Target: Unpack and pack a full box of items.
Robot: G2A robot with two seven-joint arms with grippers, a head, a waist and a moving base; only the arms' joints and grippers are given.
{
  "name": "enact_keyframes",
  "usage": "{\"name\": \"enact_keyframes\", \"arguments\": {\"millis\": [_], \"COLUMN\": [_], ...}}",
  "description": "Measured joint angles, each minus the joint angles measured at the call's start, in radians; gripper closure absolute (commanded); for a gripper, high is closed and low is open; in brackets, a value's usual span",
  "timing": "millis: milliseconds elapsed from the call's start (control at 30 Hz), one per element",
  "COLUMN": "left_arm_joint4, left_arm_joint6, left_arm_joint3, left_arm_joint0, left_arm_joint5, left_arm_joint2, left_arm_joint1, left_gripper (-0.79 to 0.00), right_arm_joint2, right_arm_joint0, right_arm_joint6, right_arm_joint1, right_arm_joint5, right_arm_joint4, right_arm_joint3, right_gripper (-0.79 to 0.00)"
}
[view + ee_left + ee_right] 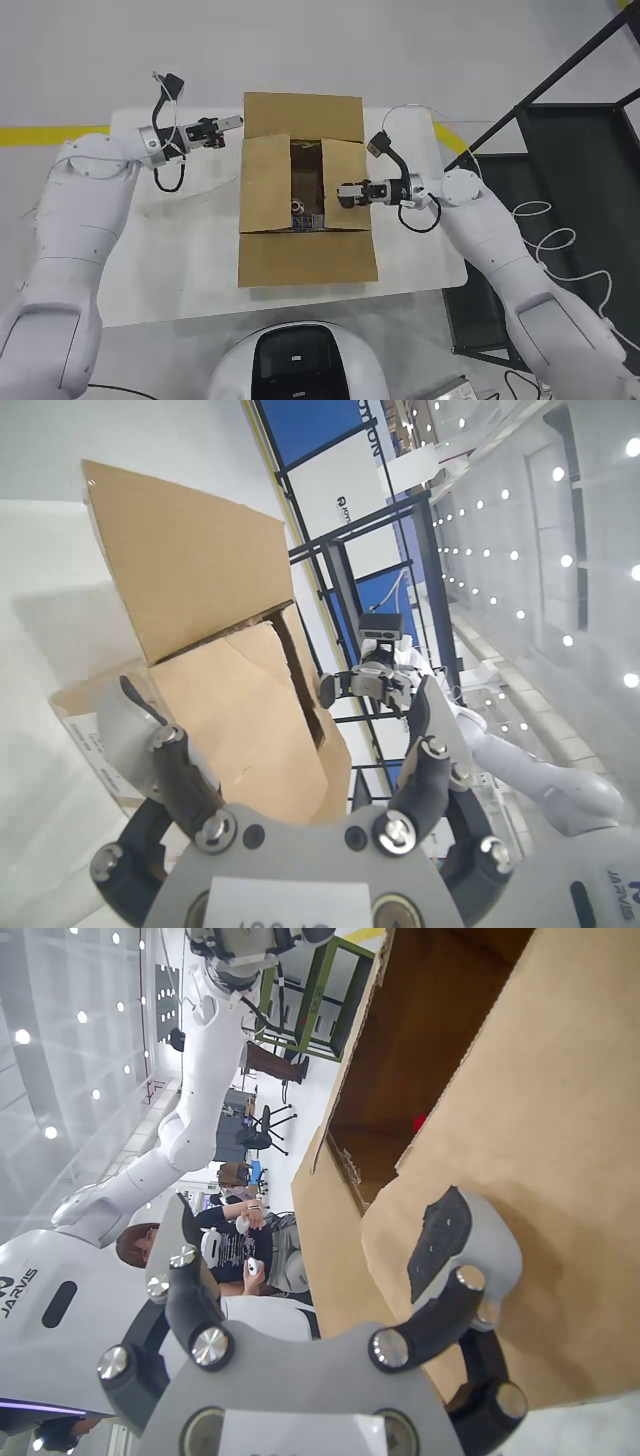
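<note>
Your right gripper [314, 1198] is spread wide open at the cardboard box [330, 1268]. Its dark padded finger [442, 1238] sits over a brown flap [540, 1138], and the other finger is off past the flap's edge. Behind the flap is the box's shadowy inside, with a small red spot [419, 1119]. The left arm [195, 1093] is on the box's far side, well apart.

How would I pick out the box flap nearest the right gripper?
On the white table stands an open cardboard box. Two side flaps lean over its opening; the flap meant is on the robot's right, looks narrower than its twin, and alone has the right gripper at it.
</note>
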State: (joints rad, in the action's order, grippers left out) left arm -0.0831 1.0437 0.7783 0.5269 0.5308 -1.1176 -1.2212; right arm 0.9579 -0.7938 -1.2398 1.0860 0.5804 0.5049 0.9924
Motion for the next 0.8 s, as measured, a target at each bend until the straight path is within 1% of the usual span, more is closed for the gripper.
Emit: {"name": "enact_keyframes", "arguments": {"millis": [100, 133, 200, 700, 767, 800], "left_arm_joint4": [0.037, 0.041, 0.038, 0.036, 0.05, 0.074], "left_arm_joint6": [-0.071, -0.081, -0.076, -0.074, -0.088, -0.116], "left_arm_joint3": [-0.048, -0.071, -0.085, -0.083, -0.076, -0.066], "left_arm_joint0": [-0.025, -0.035, -0.043, -0.042, -0.036, -0.029], "left_arm_joint5": [0.064, 0.075, 0.076, 0.074, 0.063, 0.051], "left_arm_joint2": [0.028, 0.04, 0.049, 0.049, 0.051, 0.055], "left_arm_joint1": [-0.012, -0.018, -0.022, -0.022, -0.021, -0.021], "left_gripper": [-0.785, -0.785, -0.785, -0.785, -0.785, -0.785], "right_arm_joint2": [0.0, 0.0, 0.0, 0.0, 0.006, 0.015], "right_arm_joint0": [0.0, 0.0, 0.0, 0.0, -0.007, -0.013], "right_arm_joint6": [-0.001, -0.001, -0.001, -0.001, 0.013, 0.024], "right_arm_joint1": [0.0, 0.0, 0.0, 0.0, -0.001, -0.003], "right_arm_joint5": [-0.001, -0.001, -0.001, -0.001, -0.015, -0.034], "right_arm_joint4": [-0.001, -0.001, -0.001, -0.001, 0.008, 0.022], "right_arm_joint3": [0.0, 0.0, 0.0, 0.0, 0.009, 0.019], "right_gripper": [-0.785, -0.785, -0.785, -0.785, -0.785, -0.785]}}
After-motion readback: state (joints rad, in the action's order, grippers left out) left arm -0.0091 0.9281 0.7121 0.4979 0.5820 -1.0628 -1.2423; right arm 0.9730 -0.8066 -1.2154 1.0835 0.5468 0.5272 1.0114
